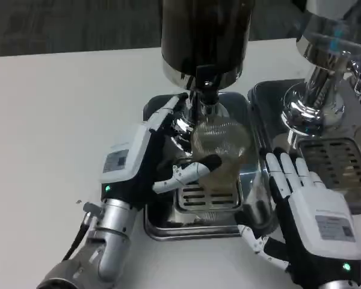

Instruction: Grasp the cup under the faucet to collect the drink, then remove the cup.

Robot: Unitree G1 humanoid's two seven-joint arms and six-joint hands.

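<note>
One clear cup (219, 158), under the faucet (204, 90), stood beside the open left hand (145, 158). Right hand (301, 198), fingers apart, lay just right of it. Two dispensers; hand labels unreadable.

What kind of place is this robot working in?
Likely a drink-serving counter or demo setup: a white table holds a tall dark drink dispenser with a chrome base, a clear ribbed plastic cup on a metal drip tray, and a second chrome dispenser alongside.
</note>
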